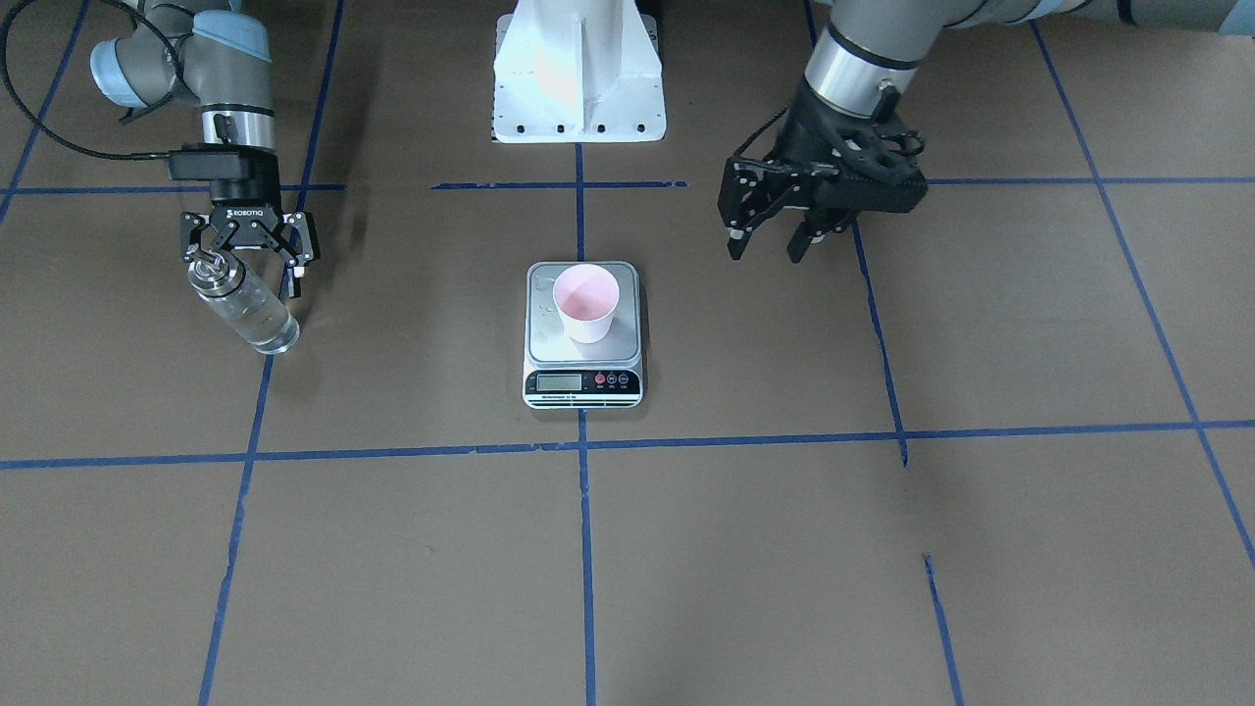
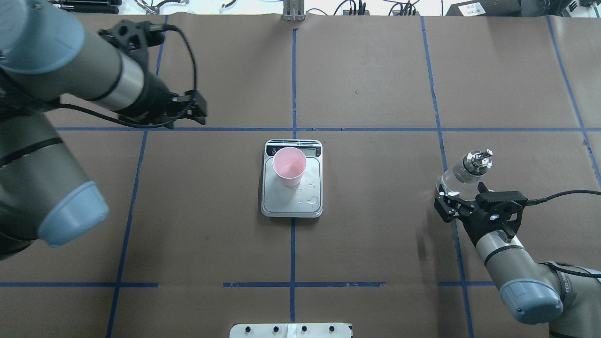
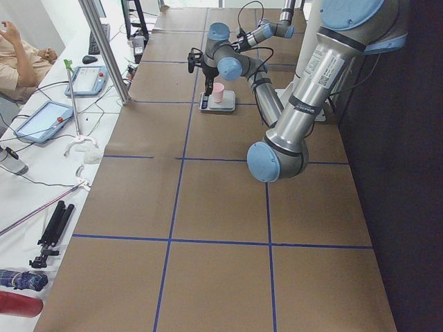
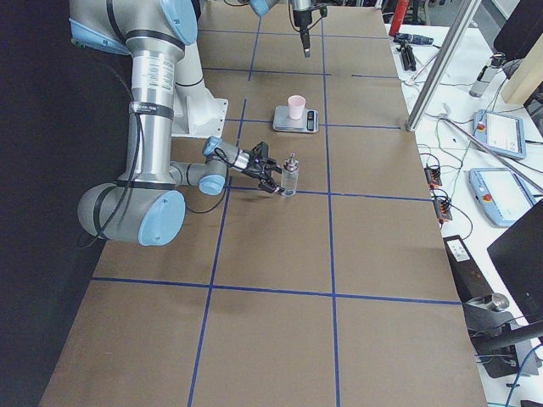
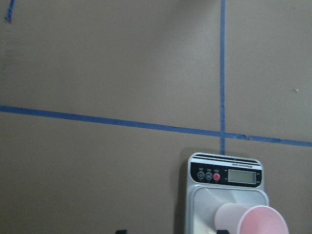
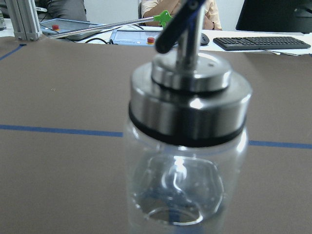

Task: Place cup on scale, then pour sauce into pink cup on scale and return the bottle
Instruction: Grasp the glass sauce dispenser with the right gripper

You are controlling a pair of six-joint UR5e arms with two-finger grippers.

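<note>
Where you will find the cup (image 1: 586, 299): upright on the silver platform of the scale (image 1: 627, 345), with droplets (image 2: 311, 201) on the metal beside it.
Bottle (image 1: 245, 312): standing on the table (image 1: 392, 549) on the robot's right, well apart from the scale.
Right gripper (image 1: 248, 270): close against the bottle, fingers spread wider than the glass, not clamping it.
Left gripper (image 1: 765, 253): fingers apart, nothing between them, hanging above the table.
</note>
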